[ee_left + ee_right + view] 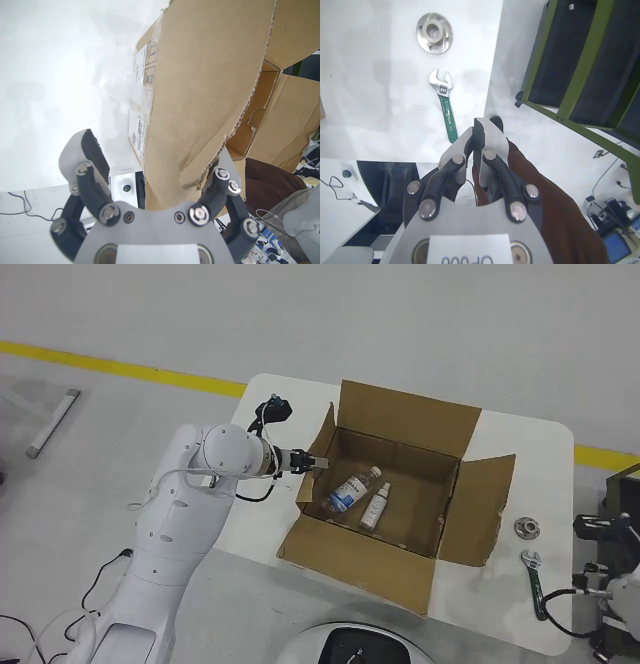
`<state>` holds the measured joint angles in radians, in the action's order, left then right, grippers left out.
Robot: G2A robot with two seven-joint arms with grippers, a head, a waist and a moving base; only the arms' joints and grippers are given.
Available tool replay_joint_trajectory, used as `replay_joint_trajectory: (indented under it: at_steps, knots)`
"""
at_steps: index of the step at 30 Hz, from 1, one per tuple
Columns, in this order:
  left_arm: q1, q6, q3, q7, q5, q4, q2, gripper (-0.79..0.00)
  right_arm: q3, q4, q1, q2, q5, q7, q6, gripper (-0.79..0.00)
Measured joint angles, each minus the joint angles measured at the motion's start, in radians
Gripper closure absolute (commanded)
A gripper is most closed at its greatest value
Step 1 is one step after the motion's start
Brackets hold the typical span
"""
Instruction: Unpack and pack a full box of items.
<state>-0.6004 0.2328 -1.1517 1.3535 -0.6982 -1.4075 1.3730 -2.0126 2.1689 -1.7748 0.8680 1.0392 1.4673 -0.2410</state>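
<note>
Cardboard flap (pixel 200 100) btwn left gripper (pixel 157 155) jaws, spread apart, we guess to hold box (pixel 360 559) open; right gripper (pixel 477 130) pinched together, empty.

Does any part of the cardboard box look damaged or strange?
Yes. The box flap at the open left gripper has a ragged, torn edge and creases near its corner. Nothing else stands out.

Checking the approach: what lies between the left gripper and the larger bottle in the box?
The box's side flap stands between left gripper and larger bottle, per the top view.
</note>
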Motion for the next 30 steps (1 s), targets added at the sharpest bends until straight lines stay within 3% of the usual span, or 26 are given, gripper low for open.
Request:
replay_joint_trajectory:
  at_steps: [2,4,9,11,30]
  knots:
    - [0.0,0.0,0.0,0.0,0.0,0.0,0.0,-0.785,0.026,-0.017,-0.005,0.004,-0.025,-0.015,-0.005,-0.037]
    - [0.0,0.0,0.0,0.0,0.0,0.0,0.0,-0.785,0.04,-0.034,-0.004,0.006,-0.045,-0.026,0.0,-0.215]
    - [0.0,0.0,0.0,0.0,0.0,0.0,0.0,-0.785,0.057,-0.091,0.011,0.008,-0.038,-0.041,0.01,-0.274]
    - [0.0,0.0,0.0,0.0,0.0,0.0,0.0,-0.785,0.069,-0.109,0.023,0.008,-0.029,-0.043,0.01,-0.345]
    - [0.0,0.0,0.0,0.0,0.0,0.0,0.0,-0.785,0.213,-0.273,0.147,0.014,0.012,-0.045,0.032,-0.317]
